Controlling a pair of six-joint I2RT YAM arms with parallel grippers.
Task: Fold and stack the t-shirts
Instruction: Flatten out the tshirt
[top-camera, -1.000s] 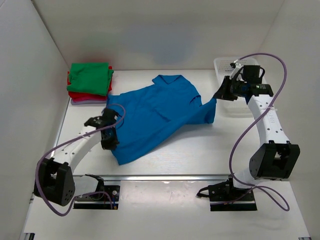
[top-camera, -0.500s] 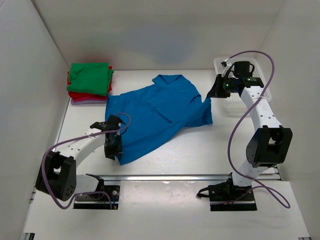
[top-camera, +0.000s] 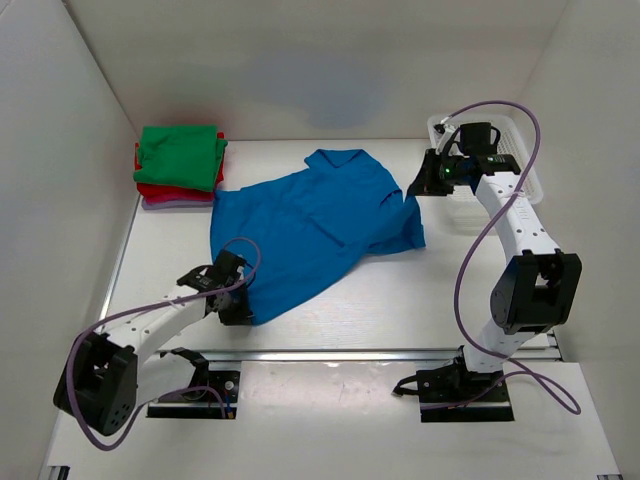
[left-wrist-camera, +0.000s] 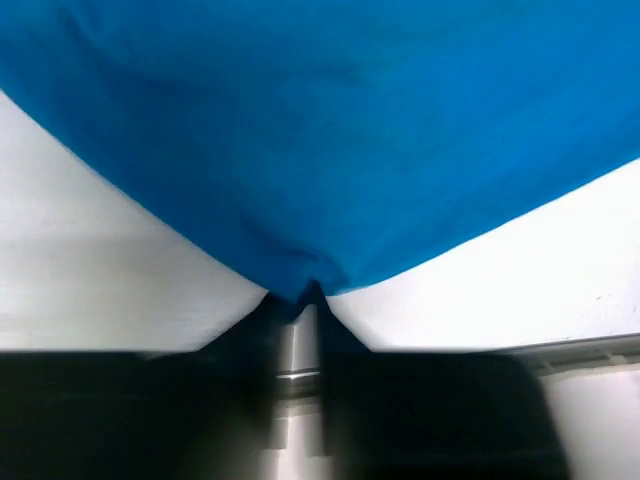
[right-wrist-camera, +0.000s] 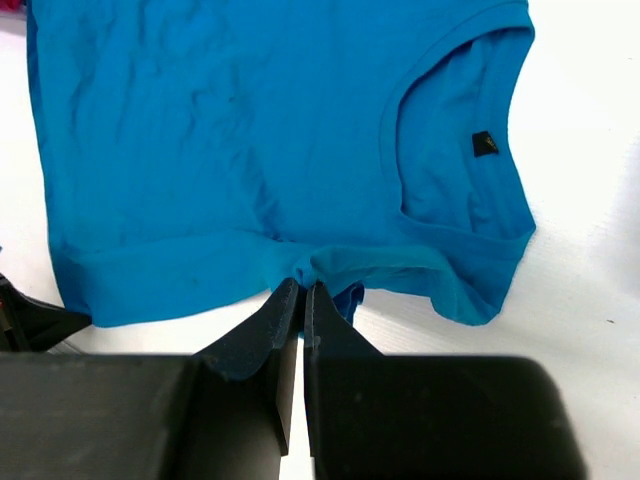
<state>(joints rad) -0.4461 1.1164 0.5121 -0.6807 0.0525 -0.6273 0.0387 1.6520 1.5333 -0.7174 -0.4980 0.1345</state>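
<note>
Spreading is the step we are in: the blue t-shirt lies open but skewed on the tabletop, right beside the folded stack at the far left. Our left hand is pinched tight on its near hem corner. Our right hand is clamped on the edge near the collar. Next, we judge, both hands must draw it flat and square before any fold.
</note>
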